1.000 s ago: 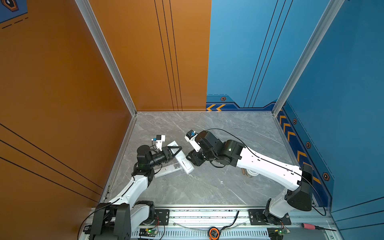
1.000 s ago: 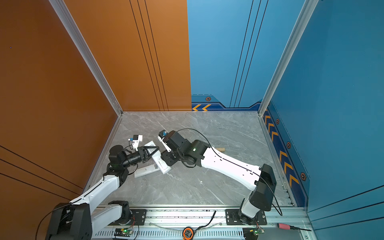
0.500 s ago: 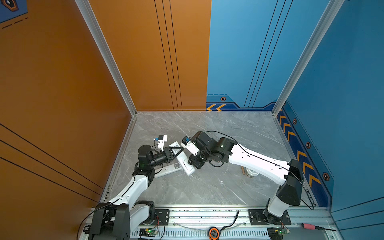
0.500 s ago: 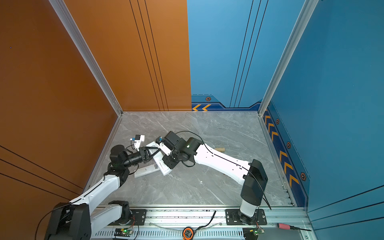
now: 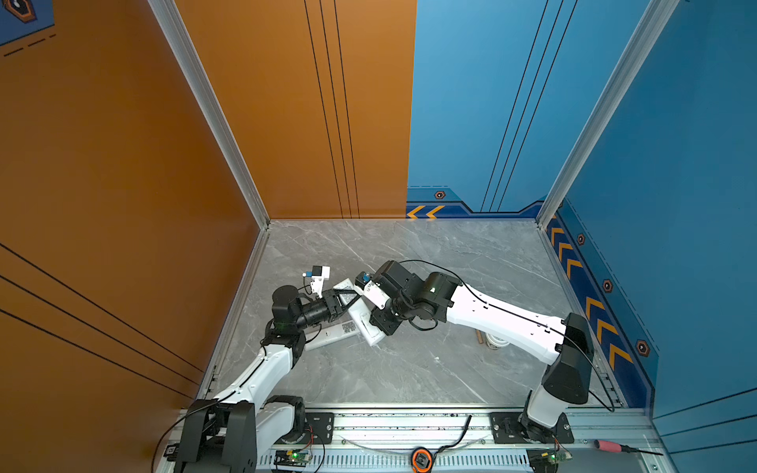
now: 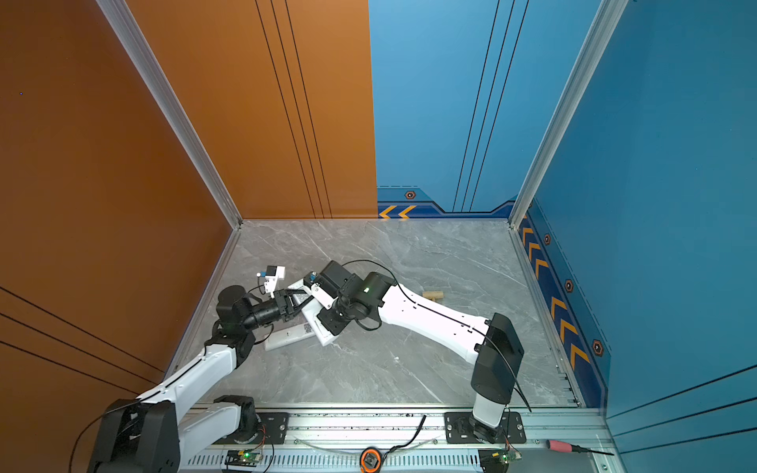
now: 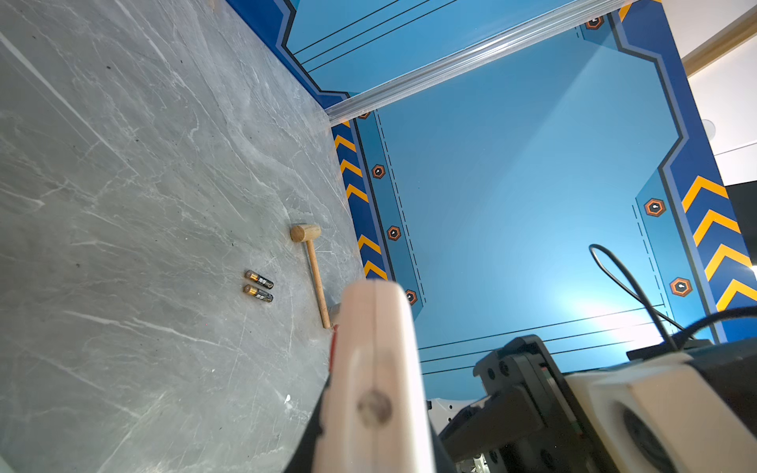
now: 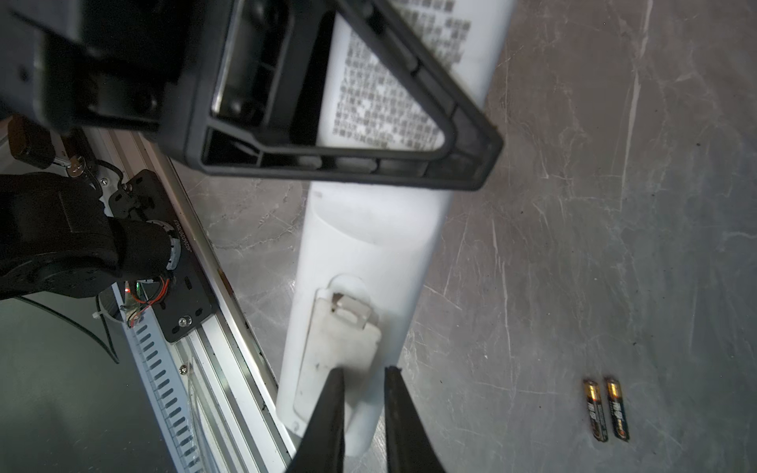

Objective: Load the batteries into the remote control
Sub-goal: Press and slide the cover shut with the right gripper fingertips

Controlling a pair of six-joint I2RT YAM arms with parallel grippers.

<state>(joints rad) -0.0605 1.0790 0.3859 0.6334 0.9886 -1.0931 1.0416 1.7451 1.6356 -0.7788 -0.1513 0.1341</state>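
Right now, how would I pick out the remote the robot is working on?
On the grey table, look left of centre. The remote is the white bar clamped in the left jaws, with the right jaws by its cover. Its neighbour, the other remote, lies flat, ungripped, with a dark square label.

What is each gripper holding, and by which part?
Left gripper clamps the white remote control across its labelled section. Right gripper sits at its battery-cover end; a grip cannot be told.
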